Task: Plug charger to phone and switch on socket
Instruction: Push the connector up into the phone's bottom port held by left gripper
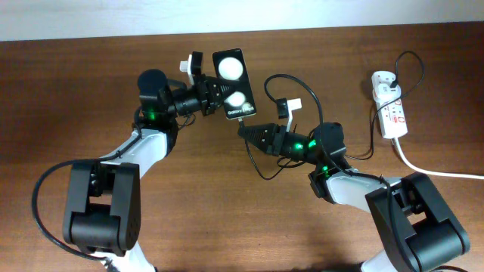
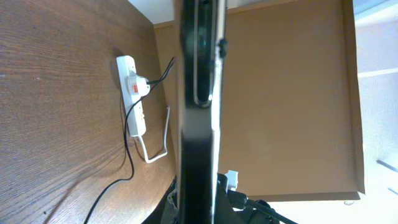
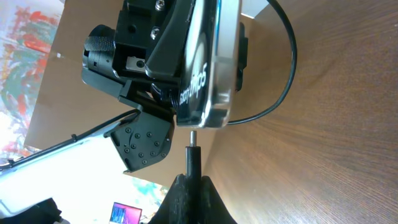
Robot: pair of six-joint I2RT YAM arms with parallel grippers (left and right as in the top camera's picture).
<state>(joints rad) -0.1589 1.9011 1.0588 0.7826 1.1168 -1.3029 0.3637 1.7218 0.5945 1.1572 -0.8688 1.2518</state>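
Upper centre, your left gripper (image 1: 214, 94) is clamped on the flat black rectangular phone (image 1: 231, 75); your right gripper (image 1: 248, 132) pinches the thin black charger (image 3: 193, 155) by its connector, just beneath the phone.

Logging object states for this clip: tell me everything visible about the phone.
The phone is a flat black slab with rounded corners, a glossy face bearing two white round spots and small white text. The left end effector holds it from one long side, face toward the overhead camera. The charger tip, pinched in the right end effector, points at its short end, just apart, not inserted.
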